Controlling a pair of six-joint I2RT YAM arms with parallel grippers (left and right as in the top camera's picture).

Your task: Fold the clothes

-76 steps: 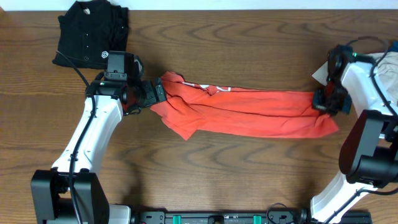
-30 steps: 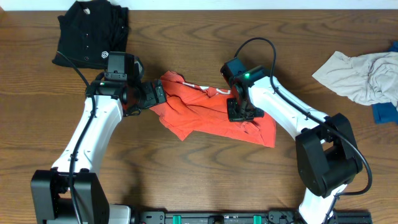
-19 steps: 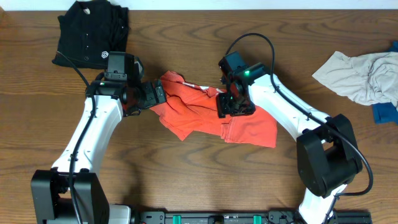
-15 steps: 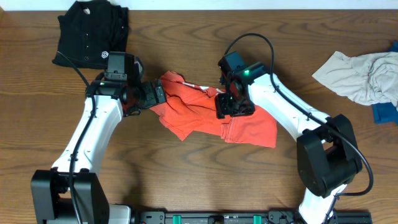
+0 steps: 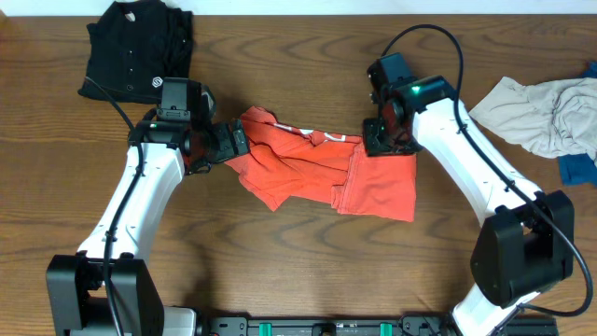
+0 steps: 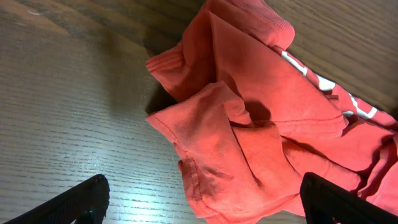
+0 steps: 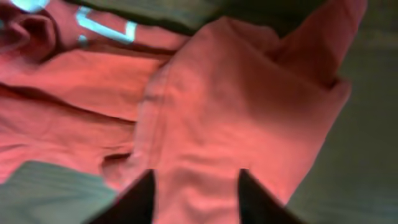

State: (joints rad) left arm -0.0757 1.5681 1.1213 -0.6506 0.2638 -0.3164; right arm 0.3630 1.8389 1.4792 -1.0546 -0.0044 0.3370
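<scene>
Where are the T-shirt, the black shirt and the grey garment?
T-shirt (image 5: 312,173), overhead view, its crumpled middle.
Black shirt (image 5: 135,51), overhead view, its middle.
Grey garment (image 5: 536,117), overhead view, its middle folds.

Overhead view is bright, even and sharp, with faint soft shadows on the surface (image 5: 308,271). Left wrist view is crisp with clear wood grain; there is a dark shadow beside the shirt (image 6: 249,143) fold, and the upper left is dimmer. Right wrist view is motion-blurred, lettering smeared, top edge dark.

On the table (image 5: 280,271) the T-shirt (image 5: 308,173) lies central, a buttoned shirt (image 5: 131,51) back left, crumpled pieces (image 5: 541,112) far right.
</scene>
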